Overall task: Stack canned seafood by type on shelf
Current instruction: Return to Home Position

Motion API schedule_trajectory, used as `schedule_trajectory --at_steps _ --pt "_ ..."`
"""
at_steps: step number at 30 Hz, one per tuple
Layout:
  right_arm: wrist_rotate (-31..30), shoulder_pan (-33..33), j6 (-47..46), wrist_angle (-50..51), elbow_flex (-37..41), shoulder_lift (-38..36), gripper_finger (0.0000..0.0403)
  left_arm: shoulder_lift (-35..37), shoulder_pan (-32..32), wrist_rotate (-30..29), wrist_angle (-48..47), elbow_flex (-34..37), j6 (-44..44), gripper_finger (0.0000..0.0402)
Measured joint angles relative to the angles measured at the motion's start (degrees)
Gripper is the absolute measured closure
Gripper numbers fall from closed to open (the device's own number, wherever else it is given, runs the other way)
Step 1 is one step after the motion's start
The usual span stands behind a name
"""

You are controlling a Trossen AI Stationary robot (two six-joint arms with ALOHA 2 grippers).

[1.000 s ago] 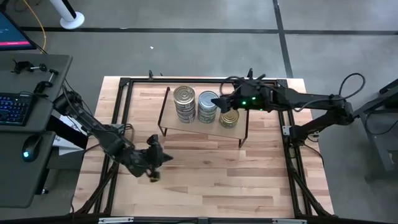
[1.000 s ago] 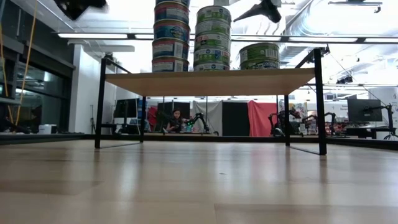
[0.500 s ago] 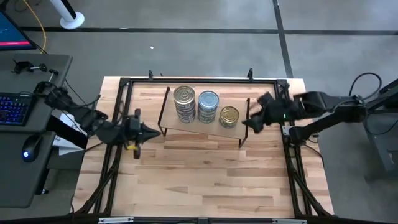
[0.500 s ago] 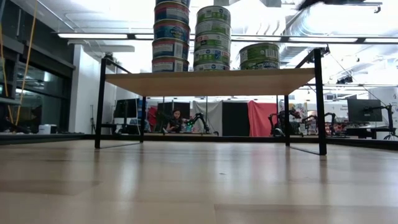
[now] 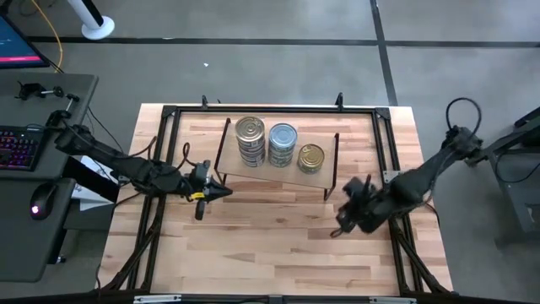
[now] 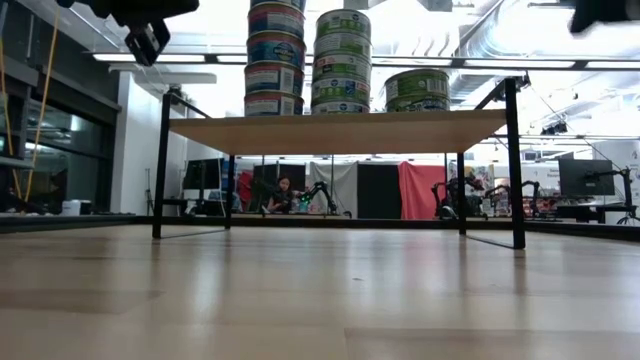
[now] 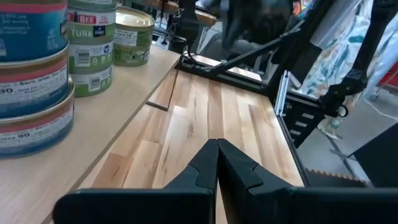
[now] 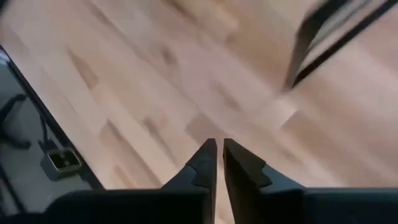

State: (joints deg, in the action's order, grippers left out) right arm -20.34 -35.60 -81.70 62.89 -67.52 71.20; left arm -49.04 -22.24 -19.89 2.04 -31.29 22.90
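Hovering left of the shelf (image 5: 257,172), left arm (image 5: 152,176); right arm (image 5: 413,181) near its right end; both jaws closed, empty.

The left arm (image 5: 118,165) reaches in from nine o'clock in the overhead view, stretched low and nearly straight. Its wrist is level and the left gripper (image 5: 213,191) is aimed toward three o'clock. Its fingers (image 7: 202,168) are pressed together, holding nothing. The right arm (image 5: 430,169) enters from three o'clock, bent and folding down toward seven o'clock. The right gripper (image 5: 343,222) sits near five o'clock, its fingers (image 8: 202,165) drawn almost together and empty.
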Motion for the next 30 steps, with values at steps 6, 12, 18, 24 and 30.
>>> schedule_trajectory --at_steps 6,12,18,24,30 --pt "-0.7 0.7 -1.5 -16.9 13.2 -0.6 0.0398 0.6 0.0 -0.1 2.7 0.2 -0.5 0.0402" --pt "-2.3 6.6 4.4 -17.5 16.6 -2.0 0.0401 2.3 0.5 -0.1 6.2 0.2 -2.4 0.0401" --pt "0.0 12.1 14.3 -19.4 16.6 -2.0 0.0403 5.6 0.5 -0.2 9.1 0.2 -2.1 0.0402" --pt "4.7 16.5 22.7 -19.2 16.6 -2.0 0.0403 8.0 0.5 -0.2 9.0 0.2 -3.1 0.0401" --pt "6.0 21.1 30.5 -18.4 16.7 -2.0 0.0403 8.1 0.5 -0.2 7.9 0.2 -4.0 0.0401"
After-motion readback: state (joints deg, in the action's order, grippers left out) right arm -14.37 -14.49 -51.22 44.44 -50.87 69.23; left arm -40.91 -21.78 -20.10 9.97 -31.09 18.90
